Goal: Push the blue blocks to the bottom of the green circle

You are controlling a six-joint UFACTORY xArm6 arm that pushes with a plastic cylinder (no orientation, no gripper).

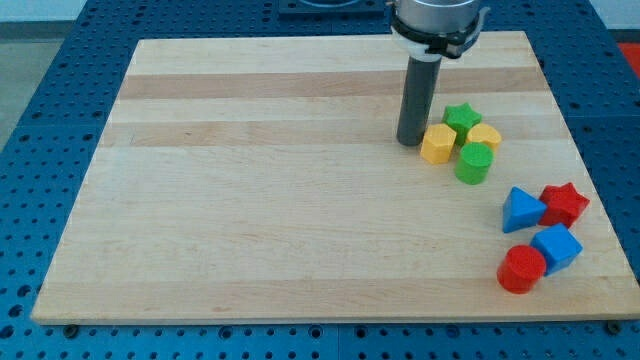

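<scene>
Red cylinder (521,269) partly hides blue cube (557,247); my tip (410,141) beside yellow block (437,144).

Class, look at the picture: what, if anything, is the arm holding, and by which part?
Nothing is held: my tip only stands against the yellow block on its left.

wooden board (250,200) | view's right – green cluster (462,140) | lower right – blue-red cluster (541,235)

Arm (436,20) cut off by view's top; yellow block (486,135) partly hidden.
</scene>
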